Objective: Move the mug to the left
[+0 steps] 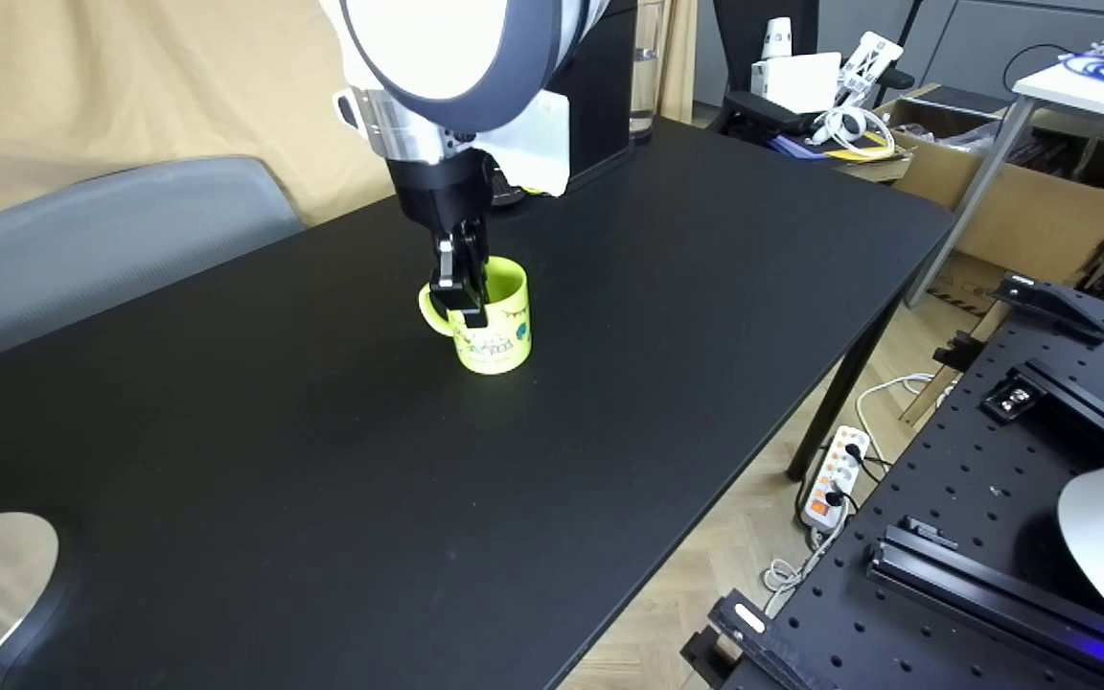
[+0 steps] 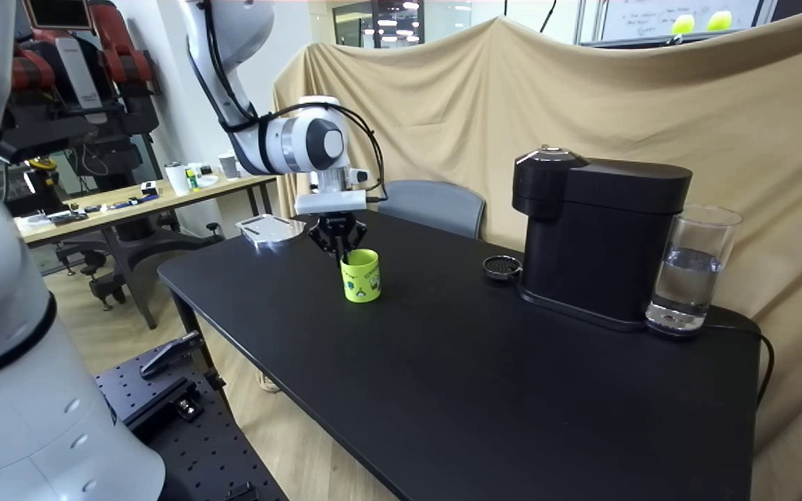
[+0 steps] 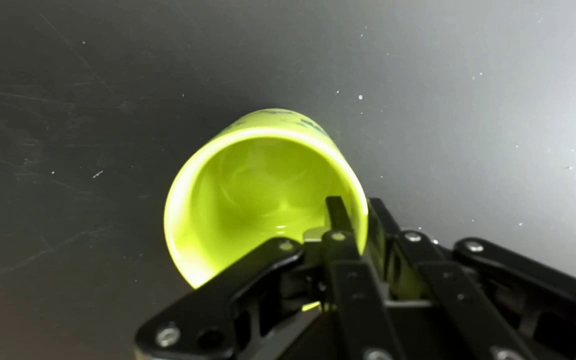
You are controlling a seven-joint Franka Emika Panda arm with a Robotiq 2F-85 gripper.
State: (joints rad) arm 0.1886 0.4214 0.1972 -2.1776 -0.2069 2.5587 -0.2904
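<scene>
The lime-green mug (image 1: 506,331) is upright at the middle of the black table in both exterior views (image 2: 360,280). It seems to rest on the table, though a small lift cannot be ruled out. Its handle points left in an exterior view. In the wrist view the mug (image 3: 263,175) looks empty, its handle hidden by the gripper. My gripper (image 3: 356,201) straddles the mug's wall, one finger inside and one outside, and appears shut on it with only a narrow gap. It points down at the handle-side rim in both exterior views (image 1: 477,305) (image 2: 340,260).
A black coffee machine (image 2: 603,243), a glass of water (image 2: 686,285) and a small round drip tray (image 2: 502,267) stand on the table (image 2: 443,390). A silver tray (image 2: 270,228) lies at the table's other end. A grey chair (image 2: 436,203) stands behind.
</scene>
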